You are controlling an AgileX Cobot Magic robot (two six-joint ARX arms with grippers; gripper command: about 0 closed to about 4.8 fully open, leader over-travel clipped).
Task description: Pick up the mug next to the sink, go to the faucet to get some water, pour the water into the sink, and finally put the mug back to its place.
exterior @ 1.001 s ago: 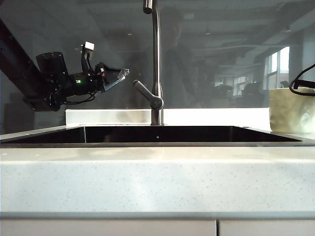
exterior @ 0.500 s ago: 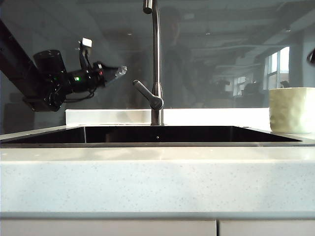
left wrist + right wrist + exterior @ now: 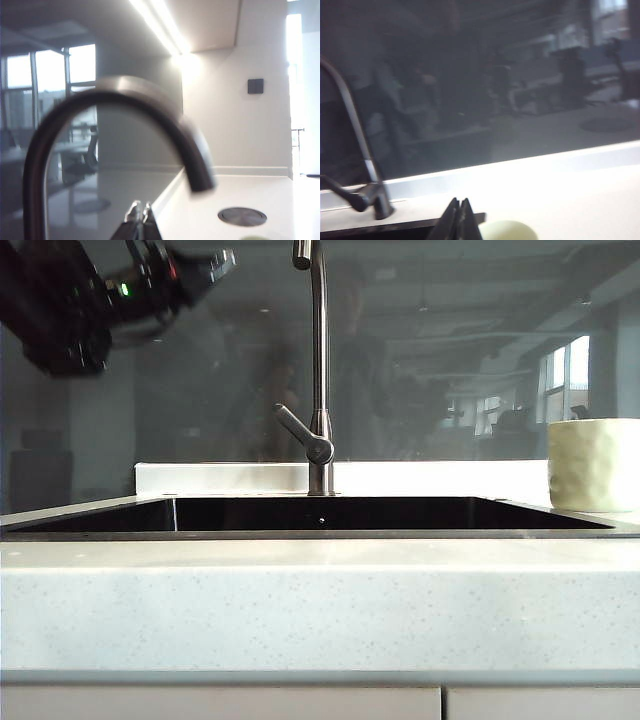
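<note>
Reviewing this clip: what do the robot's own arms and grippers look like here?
The exterior view shows the left arm as a bulky black housing with a small green light and a red detail; its left gripper tapers to a pale grey tip. In the wrist views the left gripper has dark fingers with silvery tips, and the right gripper has plain dark, pointed fingers. Dark cables discernible by the left gripper.
</note>
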